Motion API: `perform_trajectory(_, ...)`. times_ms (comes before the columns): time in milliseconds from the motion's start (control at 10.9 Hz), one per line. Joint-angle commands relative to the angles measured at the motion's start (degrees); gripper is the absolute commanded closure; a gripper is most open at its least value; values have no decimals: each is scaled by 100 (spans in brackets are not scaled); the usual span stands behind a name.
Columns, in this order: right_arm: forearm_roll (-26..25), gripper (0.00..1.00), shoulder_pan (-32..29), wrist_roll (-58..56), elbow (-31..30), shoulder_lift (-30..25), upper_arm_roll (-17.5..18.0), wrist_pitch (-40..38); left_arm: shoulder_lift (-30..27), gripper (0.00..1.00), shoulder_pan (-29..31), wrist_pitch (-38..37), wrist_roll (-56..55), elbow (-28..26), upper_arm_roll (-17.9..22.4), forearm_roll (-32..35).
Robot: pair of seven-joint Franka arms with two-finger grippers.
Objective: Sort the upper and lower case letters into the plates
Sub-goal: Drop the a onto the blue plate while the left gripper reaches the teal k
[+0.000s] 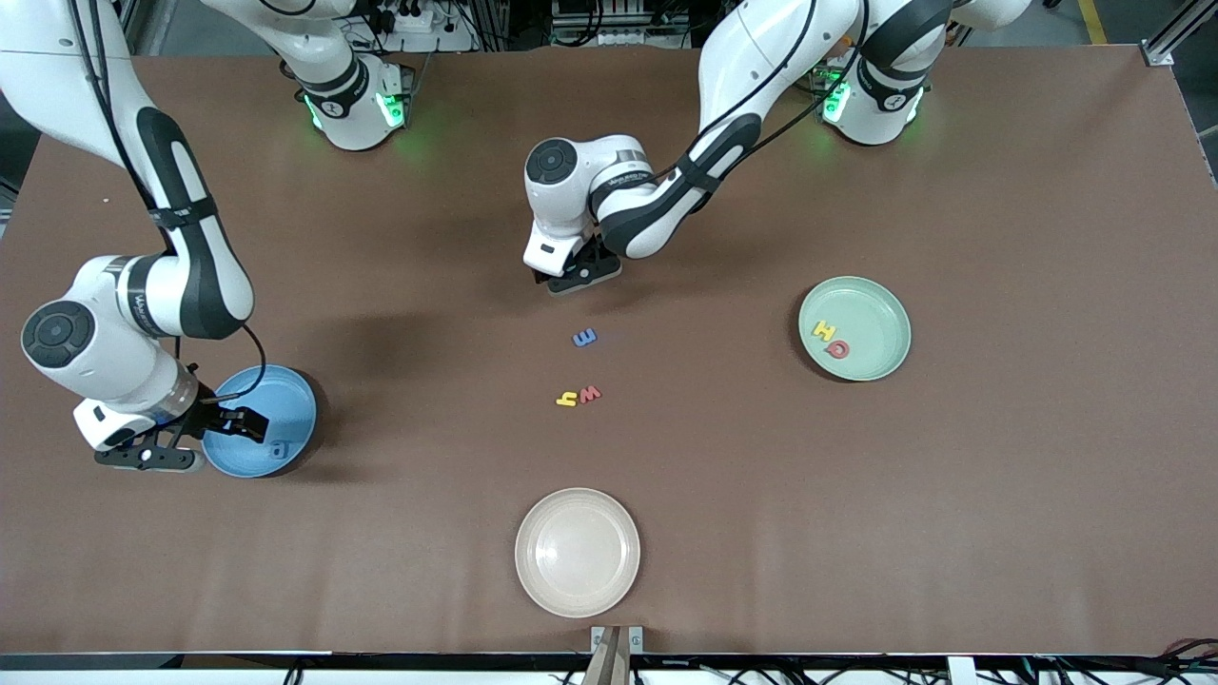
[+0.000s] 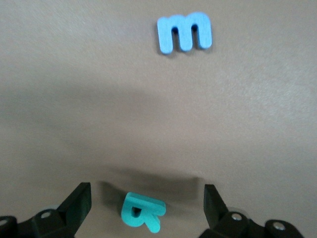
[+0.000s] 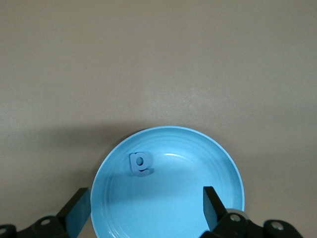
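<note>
Brown table (image 1: 999,533), three plates, scattered letters

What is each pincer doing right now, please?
Left pincer: open, empty, over the teal letter.
Right pincer: open, empty, over the blue plate.

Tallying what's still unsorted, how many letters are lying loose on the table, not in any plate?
4: the blue m, the yellow letter touching the red w nearer the front camera, and a teal letter between the left end effector's open fingers, hidden in the front view.
</note>
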Motion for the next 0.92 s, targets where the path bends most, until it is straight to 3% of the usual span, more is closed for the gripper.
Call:
perform_trajectory(0,-83,0,-62,-25,149,75,65,-79,84,0,59,126,-79,-31,-75,169)
perform_trajectory(368,-48,0,-53,-33,149,14,82,-175,93,0,146,161,-26,-75,-242,82)
perform_trajectory(644,13,0,-9,19,359,-318,398,-1235,76,1,190,161,157,-84,-269,-25)
perform_trajectory(736,14,0,17,37,699,-329,468,-1718,84,10,234,161,272,-84,-269,-33)
perform_trajectory(828,14,0,0,11,894,-277,495,-1906,76,10,243,161,386,-84,-269,-33)
